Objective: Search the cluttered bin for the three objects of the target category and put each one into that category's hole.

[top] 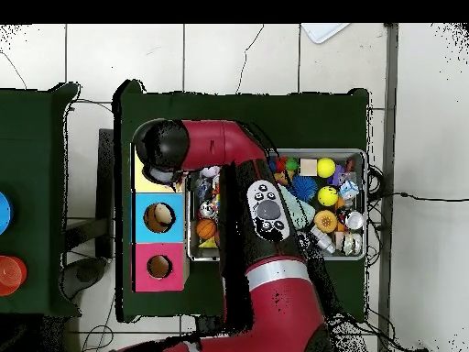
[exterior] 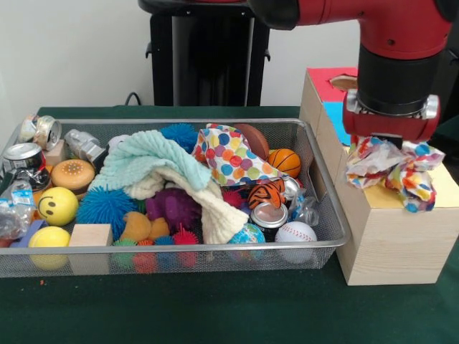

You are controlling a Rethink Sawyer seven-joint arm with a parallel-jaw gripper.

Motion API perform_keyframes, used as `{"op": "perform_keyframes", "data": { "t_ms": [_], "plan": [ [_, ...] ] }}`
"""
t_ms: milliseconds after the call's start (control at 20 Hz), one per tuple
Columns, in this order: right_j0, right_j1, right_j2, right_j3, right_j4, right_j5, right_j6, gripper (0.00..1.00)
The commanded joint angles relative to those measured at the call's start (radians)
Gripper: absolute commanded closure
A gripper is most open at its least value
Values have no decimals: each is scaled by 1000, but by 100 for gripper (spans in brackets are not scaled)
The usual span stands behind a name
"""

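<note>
Green-covered desk on a tiled floor, white wall behind. The bin sits mid-desk, one dotted cloth inside. At the desk's right edge the arm hangs straight down — gripper over the yellow box, a crumpled cloth bunched under it; jaws hidden, state unclear.

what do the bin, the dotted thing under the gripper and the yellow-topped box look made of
The bin: silver wire mesh with a metal rim; contents show through it. The dotted cloth hanging under the gripper: thin white fabric, judging by its crumpled folds and printed coloured dots. The yellow-topped box: pale, probably unfinished wood with faint grain, its top apparently painted or covered in yellow.
</note>
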Motion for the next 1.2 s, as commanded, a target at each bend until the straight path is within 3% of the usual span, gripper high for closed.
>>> {"op": "perform_keyframes", "data": {
  "t_ms": [50, 300, 400, 500, 650, 850, 1200],
  "plan": [
    [31, 9, 62, 153, 48, 59, 34, 100],
    [46, 32, 56, 132, 59, 30, 40, 100],
    [41, 97, 58, 102, 20, -54, 0, 100],
    [55, 220, 26, 23, -48, -179, -4, 100],
    [94, 300, -25, -63, -108, -213, 23, 100],
    [138, 316, -78, -112, -154, -164, 21, 100],
    [166, 313, -120, -138, -170, -162, 31, 100]
  ]
}}
